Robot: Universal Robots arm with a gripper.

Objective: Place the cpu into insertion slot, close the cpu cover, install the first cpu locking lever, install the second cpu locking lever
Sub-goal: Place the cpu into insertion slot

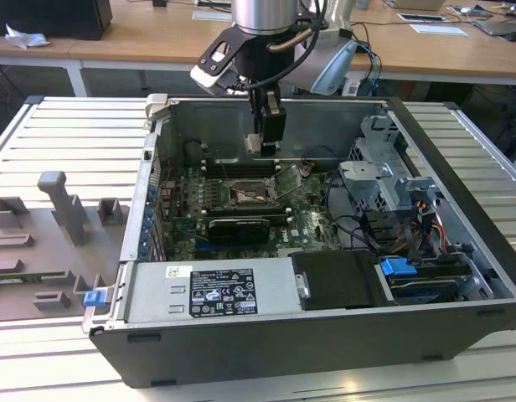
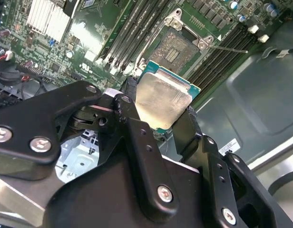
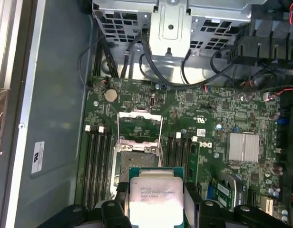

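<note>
As the chip has to go in from straight above, the computer case (image 1: 266, 352) is lying open side up in the exterior view. The gripper (image 1: 263, 144) is hanging inside it, above the green board (image 1: 307, 228). It is holding the chip (image 1: 252, 145) clear of the board, a little toward the case's back wall from the socket (image 1: 245, 197). The cover (image 1: 288, 180) is standing tilted up on the exterior view's right of the socket, most likely so that the opening is lying free. The case is resting on a slatted metal table (image 1: 40, 360), with grey holder blocks (image 1: 61, 209) on the exterior view's left and wooden desks (image 1: 157, 38) running behind.

In the second wrist view, the black fingers (image 2: 132, 102) are pressing on two opposite edges of the chip (image 2: 163, 97). They are closed only as far as its width, so its pale metal face is showing between them. The socket (image 2: 177, 47) is lying bare beyond it, with a thin wire lever (image 2: 227, 48) sticking out to one side.

In the first wrist view, the chip (image 3: 153, 194) is hovering near the socket (image 3: 137, 159), apart from it and not seated. The cover (image 3: 139, 126) is lying folded back toward the drive cage (image 3: 170, 28). Memory slots (image 3: 96, 161) are flanking the socket on both sides.
</note>
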